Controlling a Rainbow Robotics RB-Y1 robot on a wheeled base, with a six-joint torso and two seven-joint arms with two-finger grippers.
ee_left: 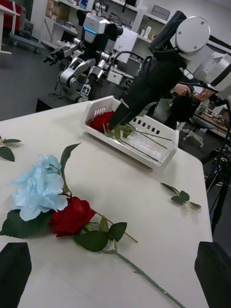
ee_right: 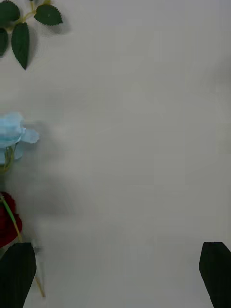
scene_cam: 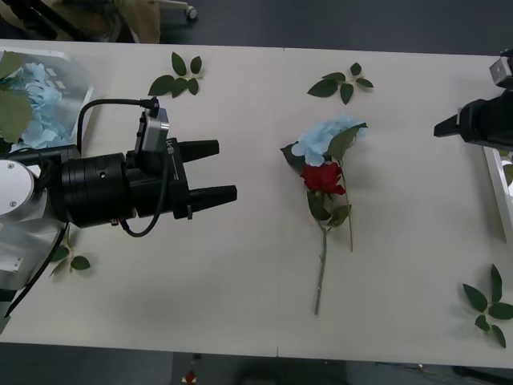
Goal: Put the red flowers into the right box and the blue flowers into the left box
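At the table's middle a red flower lies across a blue flower, its stem pointing to the near edge. My left gripper hovers open to their left with nothing between its black fingers. The left box at the far left corner holds blue flowers. The right box at the right edge holds a red flower. My right gripper is open by that box; the blue flower and red flower sit at its view's edge.
Loose green leaf sprigs lie at the far side, near the right front corner and beside my left arm. Bare tabletop stretches between the flowers and each box. Other robots and shelving stand in the room beyond.
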